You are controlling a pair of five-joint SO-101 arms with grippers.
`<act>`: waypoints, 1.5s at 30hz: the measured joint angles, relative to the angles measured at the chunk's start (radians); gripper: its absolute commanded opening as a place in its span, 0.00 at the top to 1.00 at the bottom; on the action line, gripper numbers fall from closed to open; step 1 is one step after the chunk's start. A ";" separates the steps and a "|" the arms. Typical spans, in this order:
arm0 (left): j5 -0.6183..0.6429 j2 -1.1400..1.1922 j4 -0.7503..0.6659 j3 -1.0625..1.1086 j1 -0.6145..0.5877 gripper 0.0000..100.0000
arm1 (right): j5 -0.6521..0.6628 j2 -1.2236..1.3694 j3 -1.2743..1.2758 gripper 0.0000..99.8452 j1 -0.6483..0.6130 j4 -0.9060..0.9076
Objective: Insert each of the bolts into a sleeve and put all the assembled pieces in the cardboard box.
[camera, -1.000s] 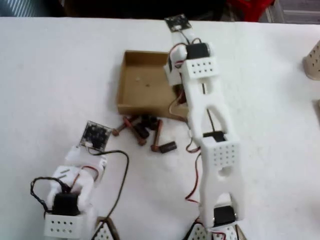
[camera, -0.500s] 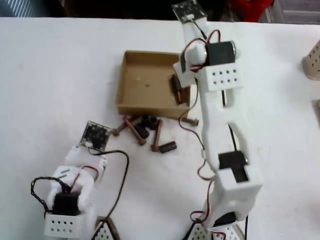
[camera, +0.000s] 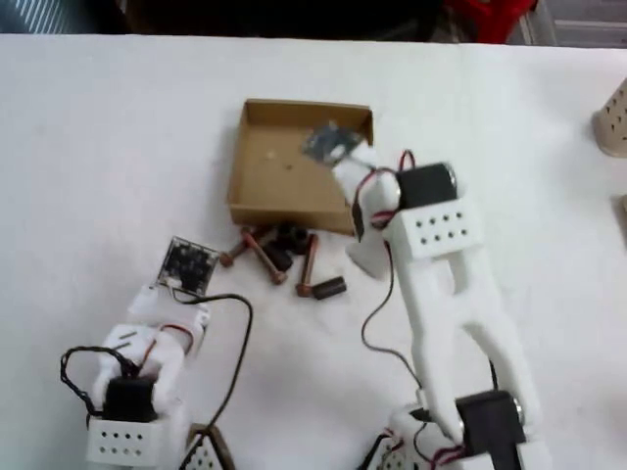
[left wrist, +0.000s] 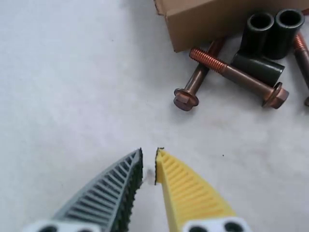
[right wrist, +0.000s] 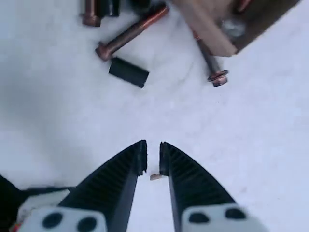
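at the near edge of the white table (camera: 88, 127), by its left corner, the left arm sat folded. the left gripper (left wrist: 148, 162) hung low over bare tabletop, its grey and yellow fingers drawn almost together, with a thin slit between the tips and nothing in it. from the near right corner the right arm lay extended toward the middle of the table. the right gripper (right wrist: 150, 158) pointed down at bare tabletop, its black fingers likewise nearly meeting and holding nothing. just beyond it a lone sleeve (right wrist: 128, 72) lay on its side, close beside a bare bolt (right wrist: 130, 31) but not on it. a corner bolt (right wrist: 210, 58) lay at the near right corner of the cardboard box (right wrist: 207, 31), its head toward the gripper. beyond the left gripper a long bolt (left wrist: 241, 79) lay across the shank of a second bolt (left wrist: 195, 84). a fallen sleeve (left wrist: 256, 67) touched the long bolt's far side. behind it a pair of sleeves (left wrist: 258, 26) sat side by side, touching, their open ends showing, near the box wall. farther on, the open box stood mid-table, its near wall just behind this pile. the wrist camera board (camera: 328, 145) of the right arm hung over its right half and hid what lay beneath. well apart, at the table's right edge, stood a pale perforated object (camera: 612, 122).
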 measured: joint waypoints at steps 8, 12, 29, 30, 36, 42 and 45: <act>0.000 0.000 0.000 0.000 0.000 0.92 | 0.310 -0.221 0.351 0.83 -0.068 -0.124; 0.000 0.000 0.000 0.000 0.000 0.92 | 0.330 -0.301 0.480 0.83 -0.127 -0.216; 0.000 0.000 0.026 0.000 -0.002 0.92 | 0.454 -0.084 0.545 0.83 -0.278 -0.450; 0.000 0.000 0.026 0.000 -0.002 0.92 | 0.470 -0.060 0.528 0.83 -0.278 -0.450; -0.117 0.000 0.035 0.000 -0.002 0.92 | 0.566 0.077 0.430 0.83 -0.235 -0.451; -0.135 0.000 0.035 0.000 -0.002 0.92 | 0.608 0.213 0.370 0.83 -0.213 -0.454; -0.135 0.000 0.035 0.000 -0.002 0.92 | 0.608 0.250 0.351 0.83 -0.213 -0.496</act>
